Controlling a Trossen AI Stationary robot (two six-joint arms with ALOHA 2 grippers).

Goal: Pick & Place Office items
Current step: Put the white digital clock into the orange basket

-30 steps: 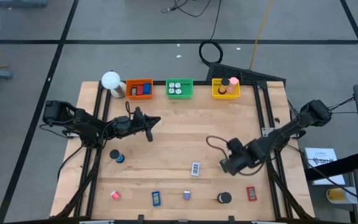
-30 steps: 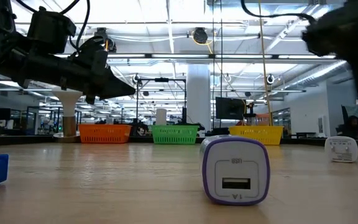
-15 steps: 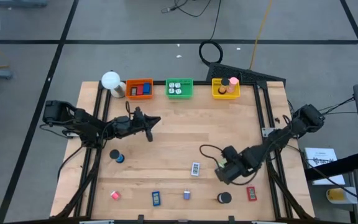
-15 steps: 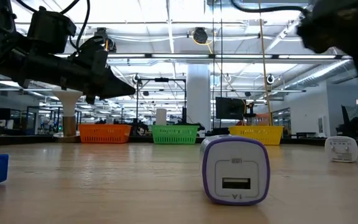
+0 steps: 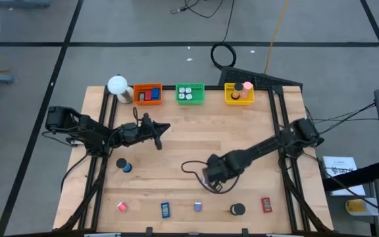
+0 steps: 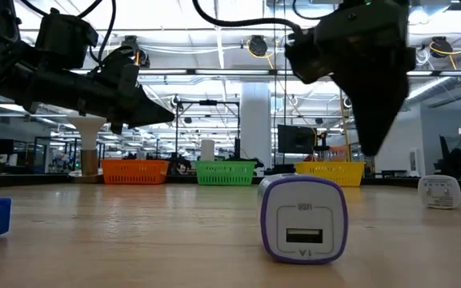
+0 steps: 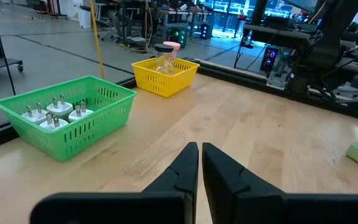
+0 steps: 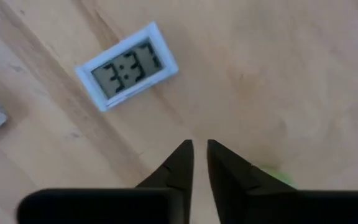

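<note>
High view: near edge of table with five items unsorted; mid-table, right tool narrowly parted, empty, beside small digital clock; left tool shut, empty; far trays part filled

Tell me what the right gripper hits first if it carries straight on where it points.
Probably bare wood: the right gripper points down at the tabletop, with the white clock and a green bit off to either side. Depth is unclear.
</note>
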